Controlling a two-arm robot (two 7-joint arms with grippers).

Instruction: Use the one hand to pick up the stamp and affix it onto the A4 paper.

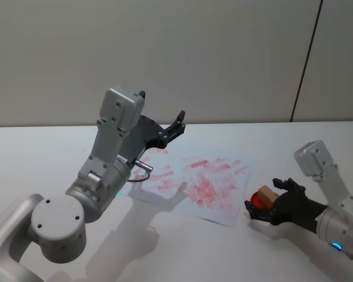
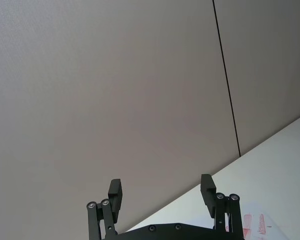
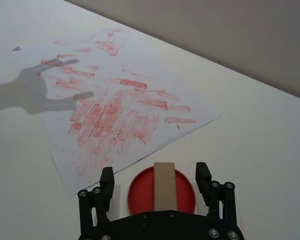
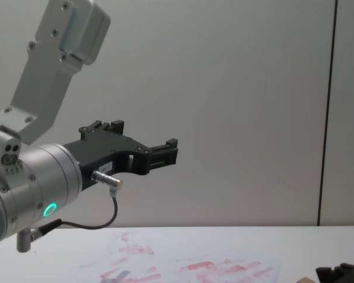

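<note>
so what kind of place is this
Likely a lab robot test bench: bare white table, plain grey wall panels, an A4 paper covered in red stamp marks, right end effector open around the stamp, left end effector raised.

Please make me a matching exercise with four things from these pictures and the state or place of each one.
1. stamp
2. A4 paper
3. left gripper
4. right gripper

a. raised in the air, open
b. flat on the table, covered with red marks
c. low, open around the stamp
d. upright in the red ink pad beside the A4 paper

Pairs: 1-d, 2-b, 3-a, 4-c
</note>
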